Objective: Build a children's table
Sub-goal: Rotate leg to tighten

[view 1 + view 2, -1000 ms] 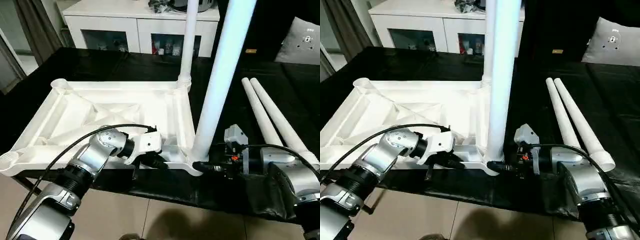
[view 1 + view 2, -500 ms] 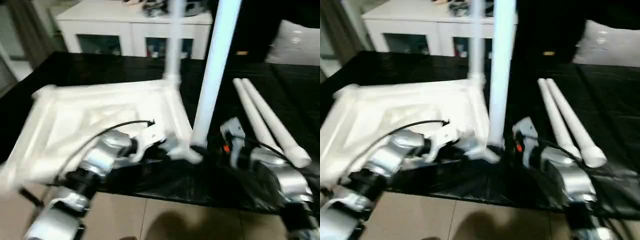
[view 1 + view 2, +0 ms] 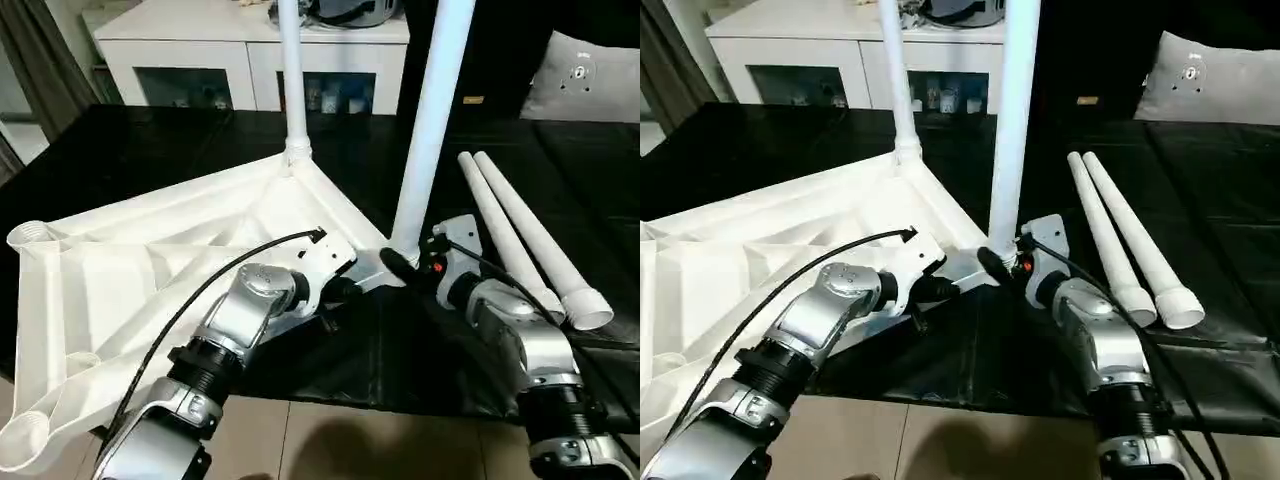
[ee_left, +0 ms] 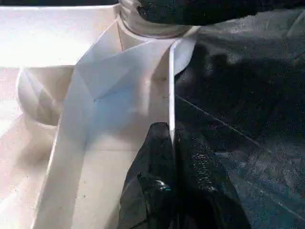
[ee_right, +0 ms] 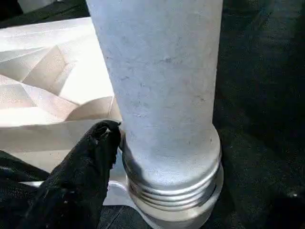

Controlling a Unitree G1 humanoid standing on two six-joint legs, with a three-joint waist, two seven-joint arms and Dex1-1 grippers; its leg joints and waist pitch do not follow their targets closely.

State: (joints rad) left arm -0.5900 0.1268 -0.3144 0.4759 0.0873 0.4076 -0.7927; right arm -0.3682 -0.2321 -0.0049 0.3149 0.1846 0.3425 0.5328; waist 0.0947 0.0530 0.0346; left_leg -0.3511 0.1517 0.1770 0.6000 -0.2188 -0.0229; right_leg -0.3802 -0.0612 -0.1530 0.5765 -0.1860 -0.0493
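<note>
The white table top (image 3: 150,260) lies ribbed side up and askew on the black work table (image 3: 420,350). Its left end hangs past the front edge. Two white legs stand upright in its sockets: a far leg (image 3: 291,70) and a near leg (image 3: 428,120). Two empty corner sockets (image 3: 30,238) show at the left. My left gripper (image 3: 335,298) is shut on the top's rim wall (image 4: 170,95), one finger on each side. My right gripper (image 3: 398,262) sits at the near leg's base (image 5: 167,95). One finger (image 5: 90,162) presses against it; the other is hidden behind the leg.
Two loose white legs (image 3: 520,230) lie side by side on the black cover at the right. A white cabinet with glass doors (image 3: 250,50) stands behind the work table, and a grey cushion (image 3: 585,80) is at the far right. Tiled floor (image 3: 330,440) shows below the front edge.
The table top has swung round with both grippers on it: its near right corner moved away from the front edge and its left end swung out over the floor. The camera also shifted.
</note>
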